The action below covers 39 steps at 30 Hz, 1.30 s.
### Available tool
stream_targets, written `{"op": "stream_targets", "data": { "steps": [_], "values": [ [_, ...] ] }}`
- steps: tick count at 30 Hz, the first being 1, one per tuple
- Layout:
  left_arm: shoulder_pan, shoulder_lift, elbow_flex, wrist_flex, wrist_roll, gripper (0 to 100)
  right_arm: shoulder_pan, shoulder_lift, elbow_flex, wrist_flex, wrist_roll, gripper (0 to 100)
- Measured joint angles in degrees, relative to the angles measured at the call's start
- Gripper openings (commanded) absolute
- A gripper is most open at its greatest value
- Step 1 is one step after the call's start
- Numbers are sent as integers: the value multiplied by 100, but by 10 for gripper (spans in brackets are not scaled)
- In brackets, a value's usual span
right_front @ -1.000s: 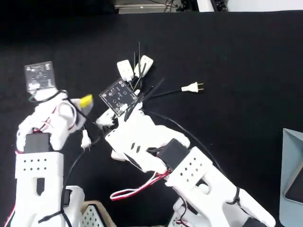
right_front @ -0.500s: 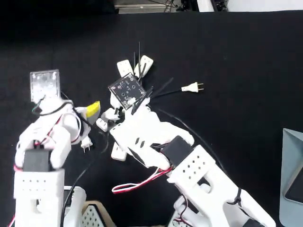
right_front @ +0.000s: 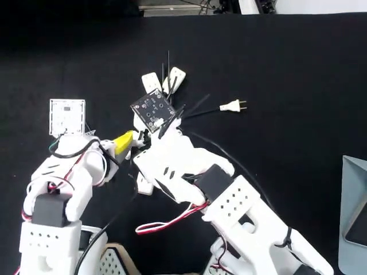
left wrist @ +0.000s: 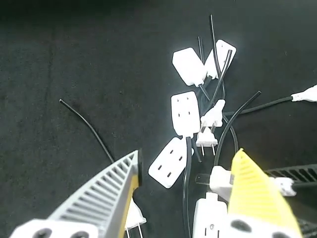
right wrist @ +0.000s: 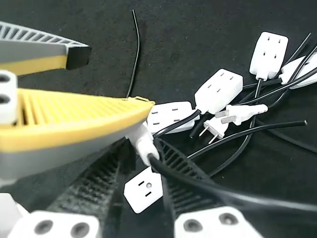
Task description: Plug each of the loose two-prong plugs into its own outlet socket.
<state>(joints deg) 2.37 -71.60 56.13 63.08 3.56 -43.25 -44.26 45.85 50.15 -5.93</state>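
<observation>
- My right gripper (right wrist: 143, 152) pinches one plug (right wrist: 142, 140) at its black fingertips. The plug's black cord (right wrist: 237, 194) runs off alongside the arm.
- My left gripper (left wrist: 187, 157) is spread wide with nothing in it. Its yellow finger (right wrist: 74, 126) lies just beside the held plug and seems to touch it. Its grey finger (right wrist: 44, 47) stands well apart.
- Both grippers hang over the near side of the tangle, left of the bench's middle.
- Five outlets, all white:
  - a first outlet (right wrist: 143, 189) lies on the cloth right under my right fingers;
  - a second outlet (left wrist: 168, 168) and a third outlet (left wrist: 184, 113) sit in the gap of my left gripper;
  - a fourth outlet (left wrist: 188, 65) and a fifth outlet (left wrist: 221, 55) lie side by side at the far end of the tangle.
- Five plugs, also white:
  - the held one;
  - a second plug (left wrist: 213, 115) and a third plug (left wrist: 205, 140) touch each other just beside the third outlet;
  - a fourth plug (right_front: 231, 105) lies alone near the bench's middle, prongs toward the right edge;
  - a fifth plug (left wrist: 133, 218) lies by my left grey finger, prongs showing.
- Black cords cross over the outlets and plugs.
- The bench (right_front: 287, 63) is covered in black cloth. A grey tray (right_front: 351, 183) stands at its right edge, toward the near corner. Beyond the far edge is a strip of pale floor with cables (right_front: 195, 7).
</observation>
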Motion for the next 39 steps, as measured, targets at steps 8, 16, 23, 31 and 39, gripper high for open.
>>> {"op": "stream_targets", "data": {
  "steps": [8, 16, 23, 31, 39],
  "values": [
    [9, -35, 62, 0, 0, 295, 0, 0, 0, 0, 0, 11],
    [-519, 18, 114, 53, -18, 295, 18, 0, 0, 0, 0, 11],
    [-440, -9, 176, 53, -18, 295, 18, 0, 0, 0, 0, 11],
    [-149, -9, 281, 53, -44, 295, 18, -44, 0, -9, -18, 11],
    [-1046, -9, 281, 53, -132, 295, 18, -53, 176, -264, -18, 13]
  ]
}}
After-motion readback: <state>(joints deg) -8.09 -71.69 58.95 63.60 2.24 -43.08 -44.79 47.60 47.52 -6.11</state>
